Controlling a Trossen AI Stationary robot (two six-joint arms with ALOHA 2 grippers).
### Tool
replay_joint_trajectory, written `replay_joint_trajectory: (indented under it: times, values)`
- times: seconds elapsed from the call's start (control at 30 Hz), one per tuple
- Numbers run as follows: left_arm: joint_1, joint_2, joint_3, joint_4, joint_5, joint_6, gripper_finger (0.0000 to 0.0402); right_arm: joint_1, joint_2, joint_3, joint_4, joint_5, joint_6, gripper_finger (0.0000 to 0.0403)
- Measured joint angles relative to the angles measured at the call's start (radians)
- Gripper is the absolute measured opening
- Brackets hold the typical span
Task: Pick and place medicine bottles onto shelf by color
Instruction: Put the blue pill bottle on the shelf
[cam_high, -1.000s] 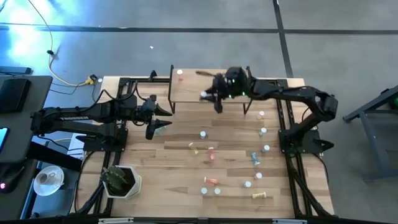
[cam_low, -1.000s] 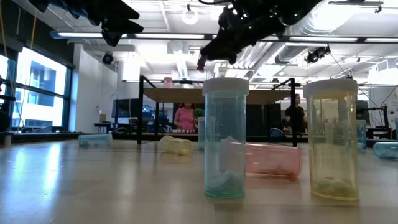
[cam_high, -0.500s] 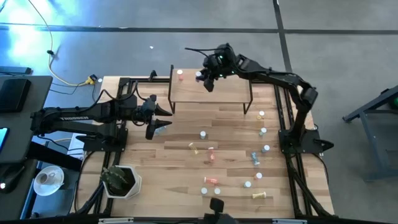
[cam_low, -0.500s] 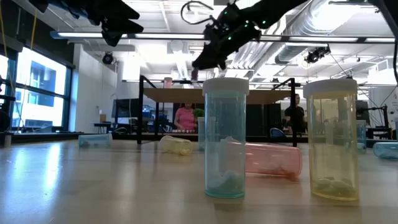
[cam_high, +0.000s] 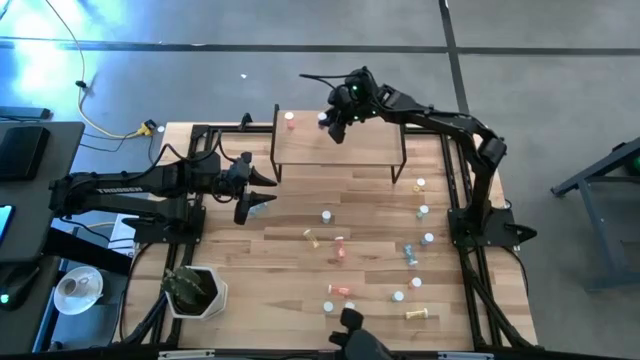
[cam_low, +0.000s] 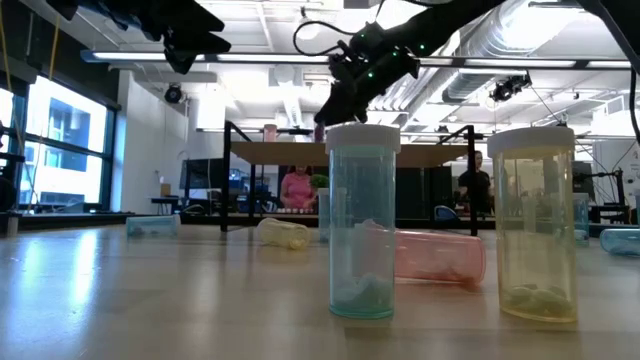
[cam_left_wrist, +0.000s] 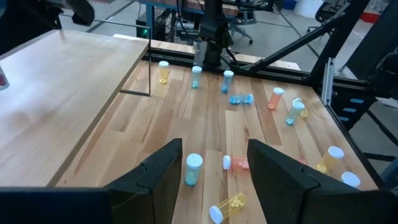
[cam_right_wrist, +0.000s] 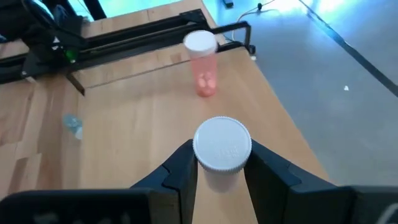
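Note:
The shelf (cam_high: 350, 152) stands at the table's far edge, with one pink medicine bottle (cam_high: 290, 118) upright near its far left corner. My right gripper (cam_high: 331, 122) hangs over the shelf close beside that bottle, shut on a white-capped bottle (cam_right_wrist: 222, 148). My left gripper (cam_high: 266, 192) waits open at the table's left, off the shelf's near left corner, touching nothing. Many other medicine bottles lie and stand on the tabletop, such as a blue one (cam_left_wrist: 194, 169) and a lying yellow one (cam_high: 421, 315). My right gripper pinches the bottle between its two fingers (cam_right_wrist: 184, 167), on opposite sides just under the white cap (cam_right_wrist: 222, 148). The fingers come slanting down from the table's right. The bottle stands upright in the hold, over the shelf; whether its base touches the board is hidden.
A potted plant (cam_high: 195, 290) stands at the table's near left corner. Black frame rails run along the left and right edges. A dark object (cam_high: 355, 342) shows at the near edge. In the low view a teal bottle (cam_low: 362, 220) and a yellow one (cam_low: 530, 225) stand close up.
My right gripper has carried its bottle from over the shelf's near edge toward the table's far edge and a little left, ending beside the pink bottle on the shelf. It stays shut on the bottle. Most of the move came early, then it slowed.

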Motion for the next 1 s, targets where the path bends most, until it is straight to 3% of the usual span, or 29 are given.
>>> replay_joint_trajectory:
  times: [0.2, 0.4, 1.0]
  values:
    - [0.000, 0.000, 0.000, 0.000, -0.010, 0.000, 0.0172, 0.000, 0.012, 0.000, -0.007, 0.000, -0.092, 0.0106]
    - [0.000, 0.000, 0.000, 0.000, -0.053, -0.005, 0.0172, 0.000, 0.036, 0.000, -0.004, 0.002, -0.102, 0.0106]
    - [0.000, 0.000, 0.000, 0.000, -0.053, -0.008, 0.0172, 0.000, 0.035, -0.001, -0.014, 0.009, -0.102, 0.0106]
